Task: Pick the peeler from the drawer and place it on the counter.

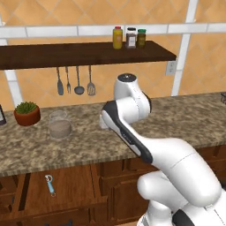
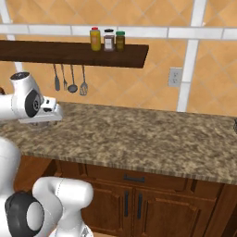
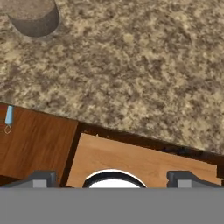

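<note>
Below and off to the hand camera's left, the peeler [image 3: 8, 117] is seen lying flat on the wooden bottom of the drawer [image 3: 39, 140], blue handle pointing toward the counter [image 3: 144, 74], loop head toward the drawer front. The drawer is pulled out, so the tool is exposed for a top-down approach; nothing else is seen touching it.

The gripper [image 3: 112, 177] is held above the counter's front edge, looking down; its two dark fingertips are set wide apart with nothing between them. No grasp has been made.

From the left base view the peeler [image 1: 50, 184] is placed near the middle of the drawer [image 1: 66, 194], well apart from the hand, which is parked high, likely to clear the counter [image 1: 88, 145] lip before descent.

A glass jar [image 1: 59, 125] stands on the counter beyond the gripper and to its left, a potted plant [image 1: 27, 113] further left; plenty of bare granite is left nearer for the drop.

Judged: reach phase, pick not yet started. Next move needs a lateral shift left, then descent with fingers aligned across the slim handle.
</note>
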